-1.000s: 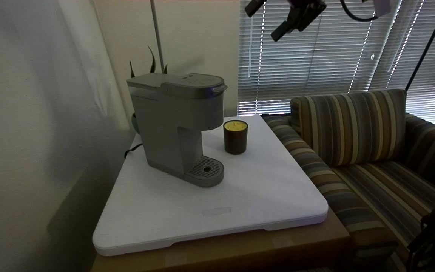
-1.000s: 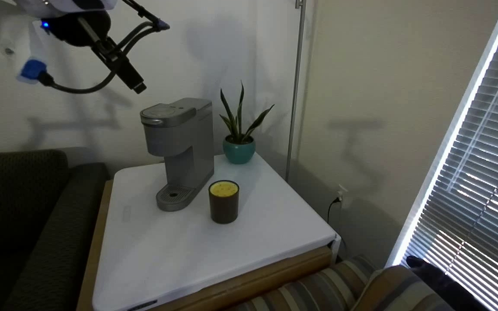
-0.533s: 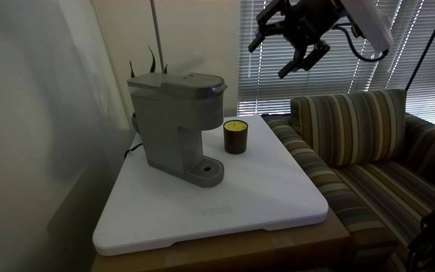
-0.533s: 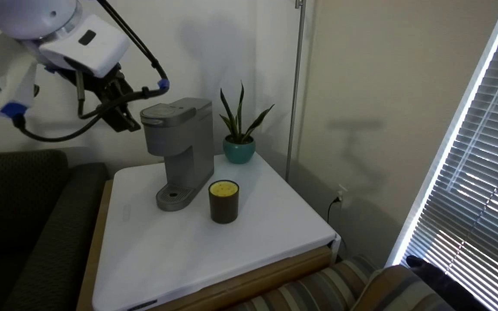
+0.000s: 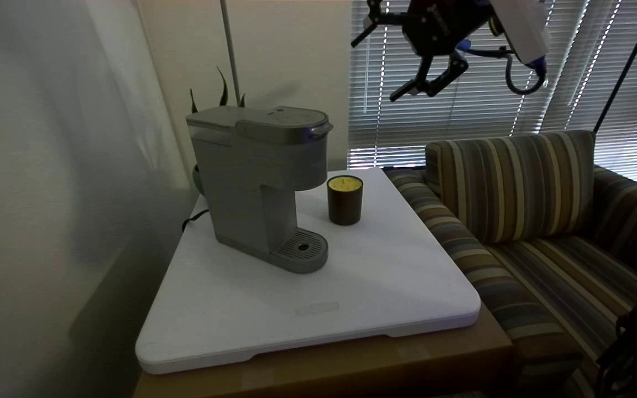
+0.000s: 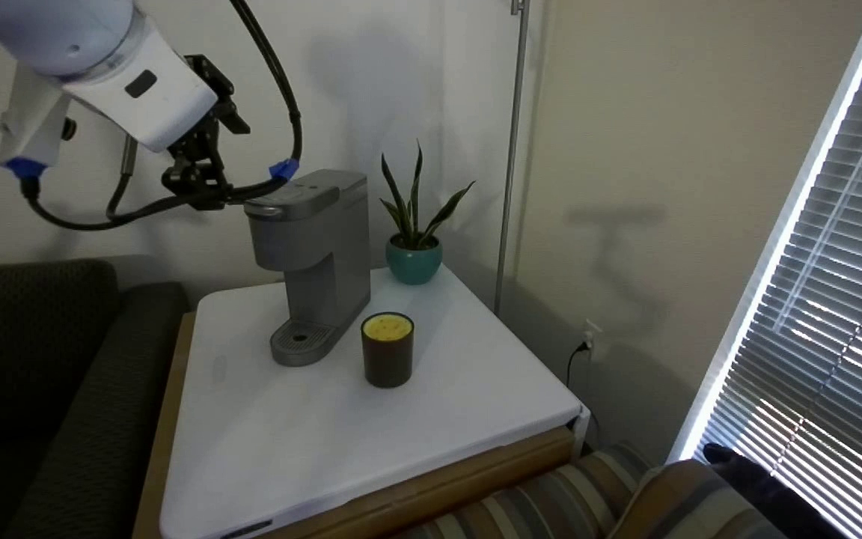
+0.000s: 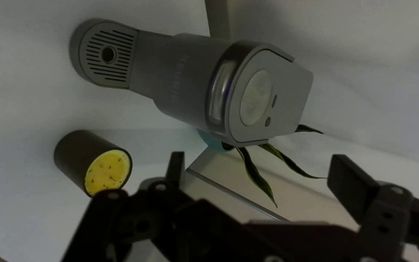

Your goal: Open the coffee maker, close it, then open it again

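The grey coffee maker (image 5: 241,188) stands upright on the white table in both exterior views (image 6: 349,247). Its top lid (image 5: 291,117) is down, flush with the body. In the wrist view the coffee maker (image 7: 191,76) lies sideways across the upper middle, with its lid (image 7: 286,91), the shiny front handle (image 7: 221,92) and the round drip base in sight. My gripper (image 5: 373,71) is open and empty, in the air in front of and above the coffee maker, apart from it. In an exterior view the gripper (image 6: 229,165) and its cable cover part of the lid's front.
A dark cup with a yellow top (image 5: 345,202) stands beside the drip base on the white table (image 5: 385,276). A plant in a teal pot (image 6: 414,260) stands behind the coffee maker. A striped armchair (image 5: 512,193) adjoins the table. A wall is close behind.
My gripper came down into view, then turned about its axis and shifted a little toward the coffee maker. It stays open. The coffee maker and cup have not moved.
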Available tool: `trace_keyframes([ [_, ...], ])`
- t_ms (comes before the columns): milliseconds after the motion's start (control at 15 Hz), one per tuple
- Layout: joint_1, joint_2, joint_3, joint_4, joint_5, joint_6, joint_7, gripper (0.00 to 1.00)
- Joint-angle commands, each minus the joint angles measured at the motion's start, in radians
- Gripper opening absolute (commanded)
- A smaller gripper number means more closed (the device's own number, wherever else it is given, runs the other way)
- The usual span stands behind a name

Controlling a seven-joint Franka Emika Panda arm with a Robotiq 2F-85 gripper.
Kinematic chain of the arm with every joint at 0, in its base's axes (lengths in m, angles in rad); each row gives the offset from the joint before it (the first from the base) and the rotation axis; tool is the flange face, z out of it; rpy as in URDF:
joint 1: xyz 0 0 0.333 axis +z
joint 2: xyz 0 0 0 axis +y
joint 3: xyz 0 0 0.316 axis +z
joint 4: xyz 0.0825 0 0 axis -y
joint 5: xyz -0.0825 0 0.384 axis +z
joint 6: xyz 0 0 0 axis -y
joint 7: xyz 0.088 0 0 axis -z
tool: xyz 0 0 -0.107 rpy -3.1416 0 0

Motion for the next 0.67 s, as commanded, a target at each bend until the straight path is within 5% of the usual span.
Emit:
trace_keyframes([
  [0, 0.002, -0.001, 0.000, -0.006, -0.016, 0.004, 0.021, 1.00],
  [467, 0.010, 0.098, 0.003, 0.046, 0.043, -0.101, 0.063, 1.00],
  [533, 0.011, 0.117, 0.004, 0.054, 0.047, -0.116, 0.069, 0.94],
  [600, 0.011, 0.134, 0.005, 0.062, 0.050, -0.128, 0.074, 0.78],
])
